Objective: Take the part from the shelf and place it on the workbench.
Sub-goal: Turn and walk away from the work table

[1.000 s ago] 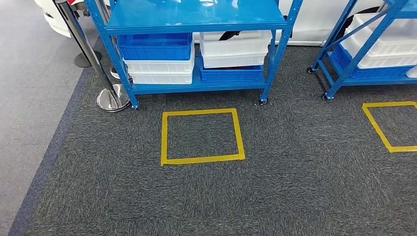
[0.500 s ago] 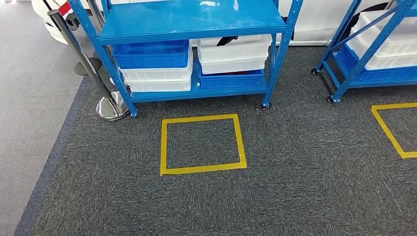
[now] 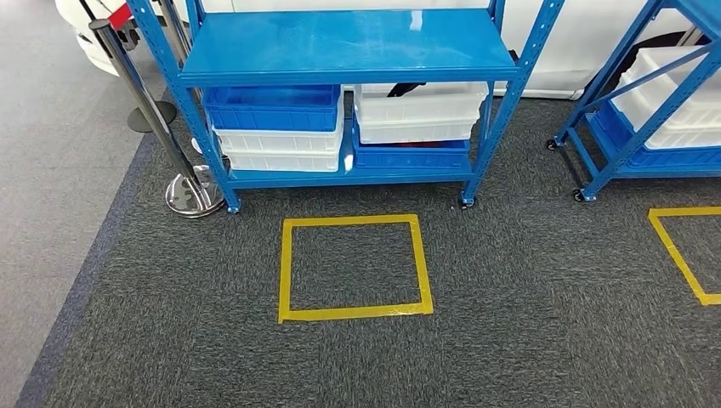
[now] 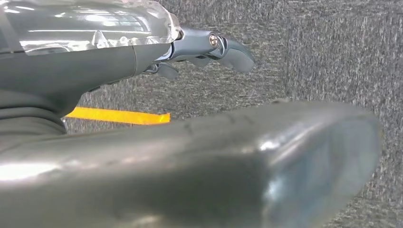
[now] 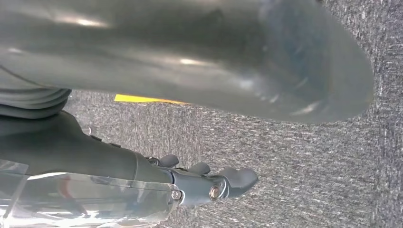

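A blue metal shelf [image 3: 340, 47] on castors stands ahead of me on dark carpet. Its lower level holds a blue bin [image 3: 272, 106] stacked on white bins [image 3: 276, 146], and beside them a white bin [image 3: 421, 110] on a blue one [image 3: 412, 156]. Something dark [image 3: 408, 87] lies in that white bin; I cannot tell what it is. My left hand [image 4: 204, 47] hangs over the carpet with its fingers apart and holds nothing. My right hand [image 5: 209, 183] hangs the same way, also holding nothing.
A square of yellow tape [image 3: 353, 313] marks the carpet in front of the shelf. A chrome stanchion [image 3: 191, 194] stands at the shelf's left corner. A second blue shelf [image 3: 646, 110] with bins and another tape mark [image 3: 680, 255] lie to the right.
The whole picture has shifted: the camera has moved nearer the shelf, so the shelf and the tape square sit lower and look slightly larger. Nothing on the shelf has moved.
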`<control>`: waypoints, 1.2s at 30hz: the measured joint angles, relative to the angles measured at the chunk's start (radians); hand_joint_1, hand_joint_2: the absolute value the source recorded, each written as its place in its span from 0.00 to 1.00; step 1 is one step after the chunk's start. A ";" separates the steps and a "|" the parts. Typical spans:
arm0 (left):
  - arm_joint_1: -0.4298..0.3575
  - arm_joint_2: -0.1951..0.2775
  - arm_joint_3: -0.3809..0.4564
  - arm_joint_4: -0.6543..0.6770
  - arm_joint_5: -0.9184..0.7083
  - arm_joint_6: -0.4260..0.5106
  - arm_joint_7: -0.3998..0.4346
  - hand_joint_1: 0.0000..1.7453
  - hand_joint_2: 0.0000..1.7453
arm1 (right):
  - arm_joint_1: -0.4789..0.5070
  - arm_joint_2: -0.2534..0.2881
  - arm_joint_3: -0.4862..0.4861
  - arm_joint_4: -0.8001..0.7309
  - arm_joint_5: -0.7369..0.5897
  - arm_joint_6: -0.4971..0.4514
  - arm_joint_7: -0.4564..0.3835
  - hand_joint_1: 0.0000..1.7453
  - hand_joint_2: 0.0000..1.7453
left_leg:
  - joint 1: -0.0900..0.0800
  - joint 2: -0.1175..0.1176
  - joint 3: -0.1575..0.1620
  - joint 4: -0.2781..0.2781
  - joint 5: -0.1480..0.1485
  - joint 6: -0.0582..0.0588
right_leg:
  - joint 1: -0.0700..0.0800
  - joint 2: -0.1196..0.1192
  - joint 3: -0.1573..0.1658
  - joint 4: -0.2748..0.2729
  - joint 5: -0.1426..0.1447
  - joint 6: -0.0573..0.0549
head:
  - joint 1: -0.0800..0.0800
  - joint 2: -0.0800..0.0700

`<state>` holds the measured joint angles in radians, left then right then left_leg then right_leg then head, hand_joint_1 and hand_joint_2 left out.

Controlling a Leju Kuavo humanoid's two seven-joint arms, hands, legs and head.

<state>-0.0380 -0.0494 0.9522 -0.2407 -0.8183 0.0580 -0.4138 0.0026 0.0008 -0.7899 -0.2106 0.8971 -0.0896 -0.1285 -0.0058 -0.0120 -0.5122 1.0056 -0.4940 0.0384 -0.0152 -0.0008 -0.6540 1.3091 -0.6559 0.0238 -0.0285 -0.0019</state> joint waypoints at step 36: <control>0.000 -0.010 0.017 0.006 -0.023 0.000 0.008 0.00 0.00 | 0.005 0.006 -0.019 0.005 0.029 0.003 0.003 0.00 0.25 | -0.003 -0.009 0.061 0.007 -0.060 -0.011 | 0.008 0.004 -0.012 -0.217 0.176 -0.016 | 0.006 0.000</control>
<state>-0.0383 -0.0592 0.9692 -0.2342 -0.8410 0.0575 -0.4060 0.0072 0.0071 -0.8086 -0.2057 0.9261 -0.0870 -0.1259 -0.0091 -0.0208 -0.4510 1.0126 -0.5535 0.0273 -0.0076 0.0033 -0.6657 1.0925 -0.4800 0.0079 -0.0226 -0.0019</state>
